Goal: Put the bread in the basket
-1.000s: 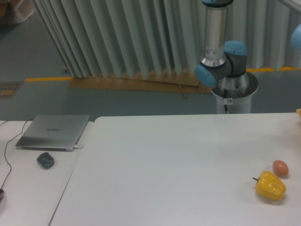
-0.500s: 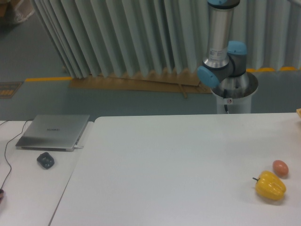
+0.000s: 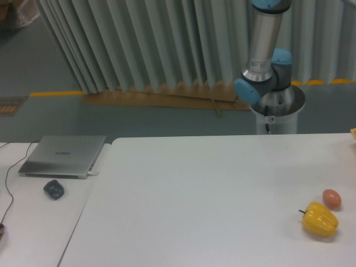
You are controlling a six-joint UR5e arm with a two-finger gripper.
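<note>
The silver-and-blue robot arm (image 3: 266, 50) has swung slightly rightward over the last second, its upright tube now further from the table's middle. The gripper is out of frame, so the state of its jaws cannot be told. No bread shows; only a tan sliver of the basket (image 3: 353, 132) peeks in at the right edge. Whether the bread is already held cannot be judged. The closed grey laptop (image 3: 63, 156) bears faint, unreadable lettering.
</note>
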